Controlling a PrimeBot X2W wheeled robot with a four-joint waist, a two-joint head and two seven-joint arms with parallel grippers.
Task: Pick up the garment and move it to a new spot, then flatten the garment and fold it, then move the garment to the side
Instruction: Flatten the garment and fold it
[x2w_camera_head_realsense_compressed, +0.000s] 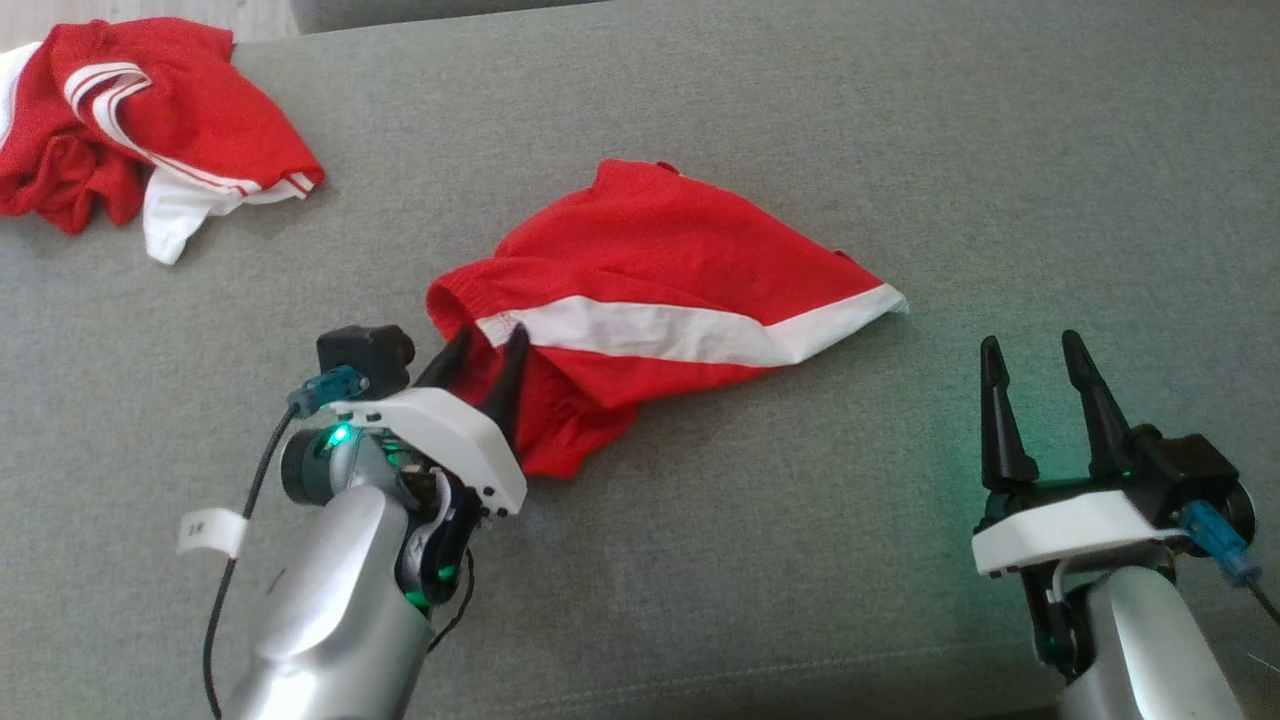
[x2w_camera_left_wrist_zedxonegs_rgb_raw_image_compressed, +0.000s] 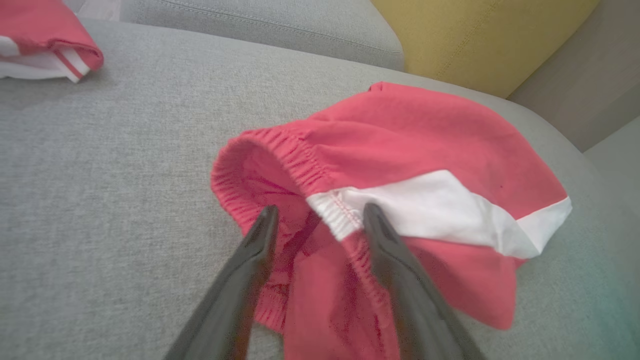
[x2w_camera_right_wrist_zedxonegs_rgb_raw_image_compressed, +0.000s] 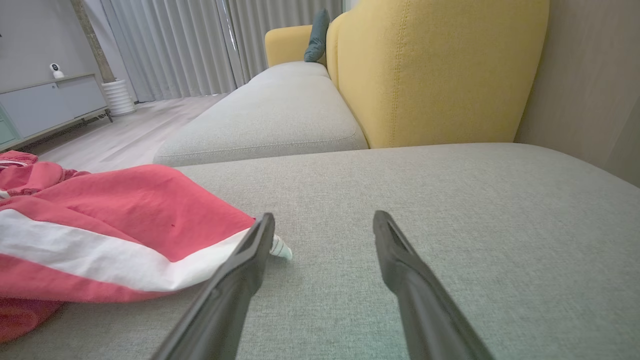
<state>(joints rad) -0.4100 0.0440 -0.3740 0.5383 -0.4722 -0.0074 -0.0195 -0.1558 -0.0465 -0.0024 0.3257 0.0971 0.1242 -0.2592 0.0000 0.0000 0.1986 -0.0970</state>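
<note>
The garment (x2w_camera_head_realsense_compressed: 660, 270) is a pair of red shorts with a white stripe, lying crumpled in the middle of the grey sofa seat (x2w_camera_head_realsense_compressed: 700, 560). My left gripper (x2w_camera_head_realsense_compressed: 490, 345) is open, its two dark fingers astride the elastic waistband at the garment's left end (x2w_camera_left_wrist_zedxonegs_rgb_raw_image_compressed: 300, 165). In the left wrist view the left gripper (x2w_camera_left_wrist_zedxonegs_rgb_raw_image_compressed: 320, 215) has the waistband edge between its fingers. My right gripper (x2w_camera_head_realsense_compressed: 1030, 350) is open over bare cushion, to the right of the garment's white hem corner. In the right wrist view the right gripper (x2w_camera_right_wrist_zedxonegs_rgb_raw_image_compressed: 322, 220) has that hem corner (x2w_camera_right_wrist_zedxonegs_rgb_raw_image_compressed: 280, 249) beside its left finger.
A second red and white garment (x2w_camera_head_realsense_compressed: 130, 130) lies bunched at the seat's far left corner. A yellow backrest (x2w_camera_right_wrist_zedxonegs_rgb_raw_image_compressed: 435, 70) rises behind the seat on the right, with another grey cushion (x2w_camera_right_wrist_zedxonegs_rgb_raw_image_compressed: 280, 115) beyond. Floor and a low cabinet (x2w_camera_right_wrist_zedxonegs_rgb_raw_image_compressed: 45, 105) show past the seat.
</note>
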